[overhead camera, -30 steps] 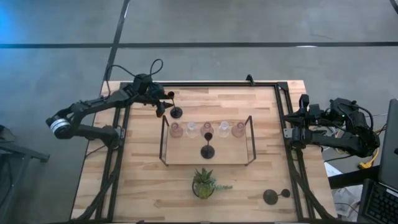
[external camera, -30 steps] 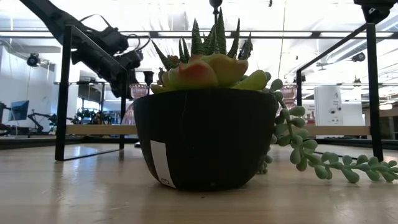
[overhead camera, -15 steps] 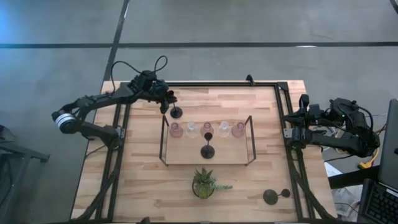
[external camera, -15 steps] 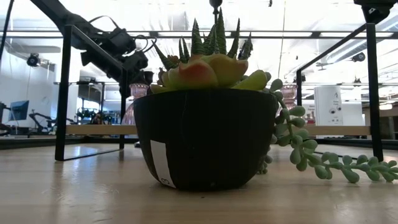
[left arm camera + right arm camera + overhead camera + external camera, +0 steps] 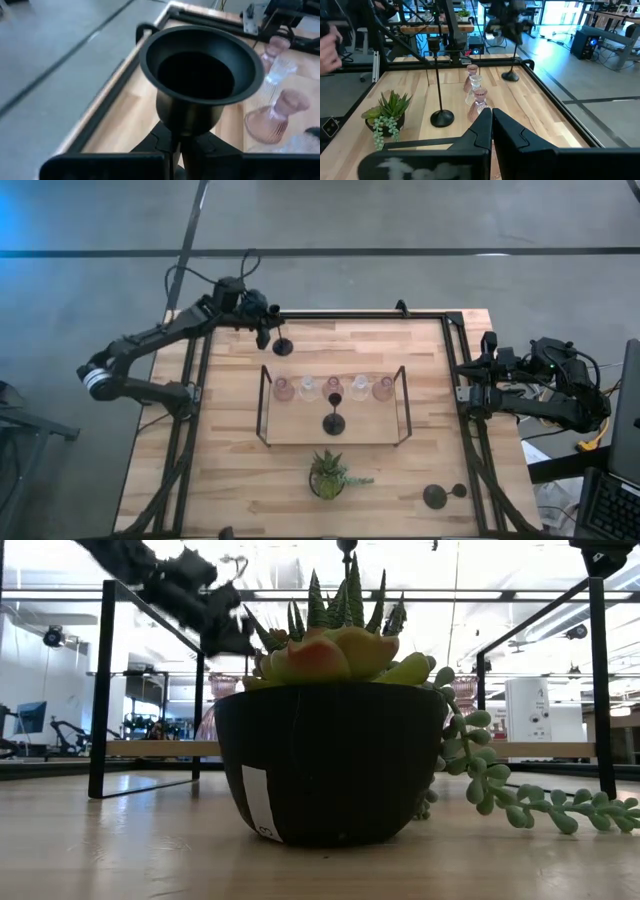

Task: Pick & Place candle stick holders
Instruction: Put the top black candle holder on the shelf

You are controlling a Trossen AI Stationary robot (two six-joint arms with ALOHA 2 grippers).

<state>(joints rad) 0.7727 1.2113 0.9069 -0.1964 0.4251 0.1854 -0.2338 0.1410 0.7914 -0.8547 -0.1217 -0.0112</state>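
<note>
My left gripper is shut on a black thin-stemmed candle stick holder near the table's far left corner; its cup fills the left wrist view. A second black holder stands by its round base in the wire-framed wooden tray. Several squat pink and clear glass holders stand in a row along the tray's far side. A third black holder is near the near right corner. My right gripper is shut and empty at the table's right edge. My left gripper pinches the black holder's thin stem between its two fingers, just below the cup. The fingers lie across the stem. The holder stays upright with its round base hanging below the fingers, and the base seems a little clear of the table.
A green potted plant stands in front of the tray and blocks most of the low view. A black rail frames the table's far and side edges. A person's hand shows beyond the table.
My left gripper has gone up and toward the table's far edge, now shut on the black holder. The holder's base has moved with it, away from the tray's far left corner toward the far rail.
</note>
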